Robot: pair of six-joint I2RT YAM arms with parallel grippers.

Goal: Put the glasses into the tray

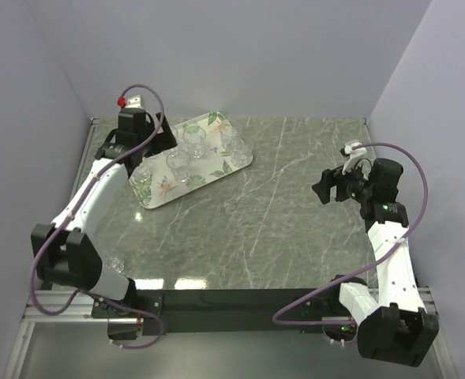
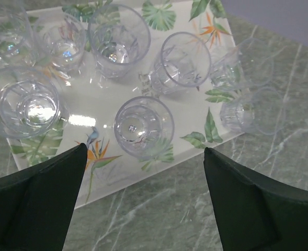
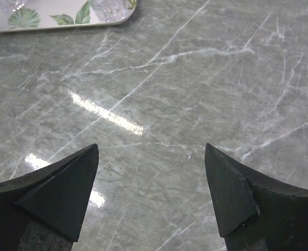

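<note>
Fingers of the left gripper point(image 2: 144, 150) are spread wide with nothing in them, and right in front of them the glasses point(image 2: 120, 39) stand packed close on the tray point(image 2: 117, 175). If this gripper dips or swings, it may bump the nearest glass point(image 2: 143, 124) and knock it into the others or off the rim. The right gripper point(image 3: 151, 146) is wide too and holds nothing, over the table point(image 3: 195, 78) with the tray far ahead.
</note>
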